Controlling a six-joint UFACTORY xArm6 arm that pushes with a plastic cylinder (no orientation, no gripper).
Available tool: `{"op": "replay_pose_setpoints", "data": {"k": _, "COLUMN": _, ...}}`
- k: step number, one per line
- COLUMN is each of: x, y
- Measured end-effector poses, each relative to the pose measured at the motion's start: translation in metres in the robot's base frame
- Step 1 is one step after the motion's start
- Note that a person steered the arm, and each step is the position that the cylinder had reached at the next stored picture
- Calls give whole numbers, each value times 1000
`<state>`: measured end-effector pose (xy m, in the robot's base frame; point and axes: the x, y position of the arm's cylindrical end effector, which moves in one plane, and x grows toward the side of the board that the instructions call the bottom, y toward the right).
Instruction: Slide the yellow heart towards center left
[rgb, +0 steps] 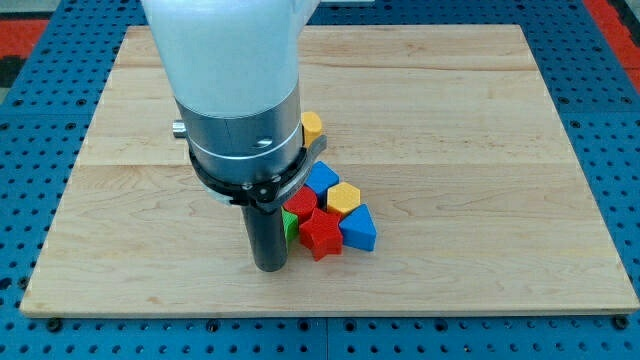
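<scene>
My tip (268, 267) rests on the wooden board (480, 150) below the view's middle, at the left edge of a cluster of blocks. It is right beside a green block (291, 226), which the rod partly hides. A red star (322, 236) lies just right of the green block, and a second red block (301, 204) lies above them. A yellow hexagon-like block (343, 197) sits in the cluster. Another yellow block (312, 127) peeks out from behind the arm higher up; its shape is mostly hidden.
A blue block (322, 178) lies at the cluster's top and a blue triangle (358, 229) at its right. The large arm body (235, 90) covers the board's upper middle left. A blue pegboard (40, 120) surrounds the board.
</scene>
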<state>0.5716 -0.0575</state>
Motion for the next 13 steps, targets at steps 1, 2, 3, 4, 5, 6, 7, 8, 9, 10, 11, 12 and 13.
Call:
{"op": "replay_pose_setpoints", "data": {"k": 1, "x": 17, "y": -50}}
{"op": "replay_pose_setpoints", "data": {"k": 2, "x": -18, "y": -95}}
{"op": "replay_pose_setpoints", "data": {"k": 3, "x": -91, "y": -124}}
{"op": "replay_pose_setpoints", "data": {"k": 4, "x": -162, "y": -94}}
{"op": "replay_pose_setpoints", "data": {"k": 5, "x": -235, "y": -49}}
{"op": "replay_pose_setpoints", "data": {"k": 6, "x": -263, "y": -18}}
{"op": "replay_pose_setpoints", "data": {"k": 7, "x": -266, "y": 60}}
{"op": "replay_pose_setpoints", "data": {"k": 8, "x": -265, "y": 110}}
{"op": "replay_pose_setpoints", "data": {"k": 9, "x": -242, "y": 110}}
{"op": "replay_pose_setpoints", "data": {"k": 10, "x": -212, "y": 97}}
{"op": "replay_pose_setpoints", "data": {"k": 11, "x": -176, "y": 48}}
{"op": "replay_pose_setpoints", "data": {"k": 12, "x": -165, "y": -14}}
{"op": "replay_pose_setpoints", "data": {"k": 13, "x": -157, "y": -64}}
